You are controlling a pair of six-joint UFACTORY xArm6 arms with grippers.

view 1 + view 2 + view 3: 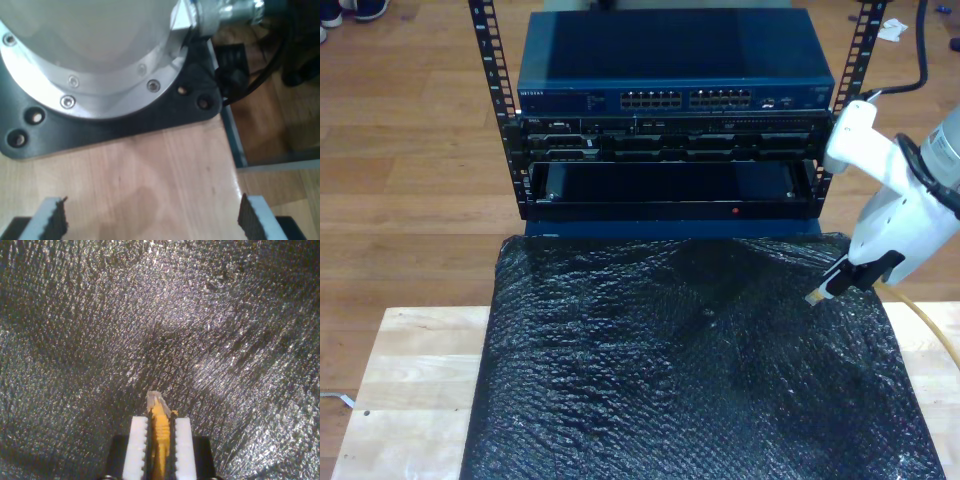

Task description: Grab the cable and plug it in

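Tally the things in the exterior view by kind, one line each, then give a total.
Yellow cable, held in my second gripper: 1
Black bubble-wrap sheet: 1
Blue network switch: 1
Black rack units under the switch: 2
Robot arm: 1
Total: 6

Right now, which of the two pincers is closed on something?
My second pincer: its white pads clamp the yellow cable, clear plug poking out ahead. My first pincer is open over bare wooden table, holding nothing.
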